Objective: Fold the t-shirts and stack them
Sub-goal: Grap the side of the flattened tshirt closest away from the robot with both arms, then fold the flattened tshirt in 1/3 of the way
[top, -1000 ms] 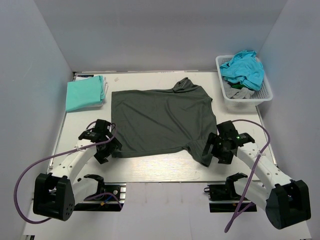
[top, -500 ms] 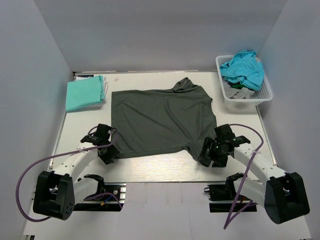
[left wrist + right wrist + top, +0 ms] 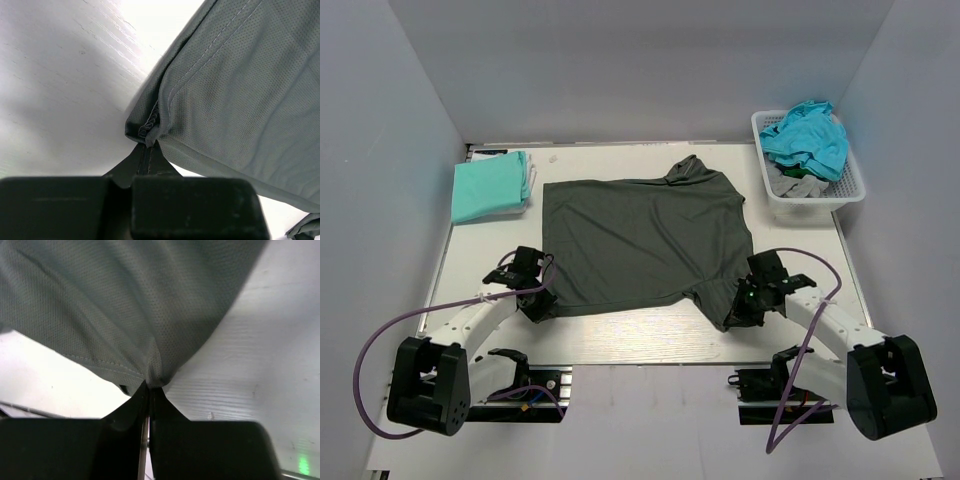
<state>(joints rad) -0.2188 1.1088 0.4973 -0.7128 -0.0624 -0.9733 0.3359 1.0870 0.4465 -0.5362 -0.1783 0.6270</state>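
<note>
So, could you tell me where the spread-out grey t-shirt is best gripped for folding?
At its two near corners, coming in low from the near edge: the grey t-shirt lies flat there. The left gripper and right gripper are shut on them.

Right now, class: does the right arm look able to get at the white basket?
Probably not yet: no object blocks the way to the basket, but the right hand is shut on the dark t-shirt's near corner.
</note>
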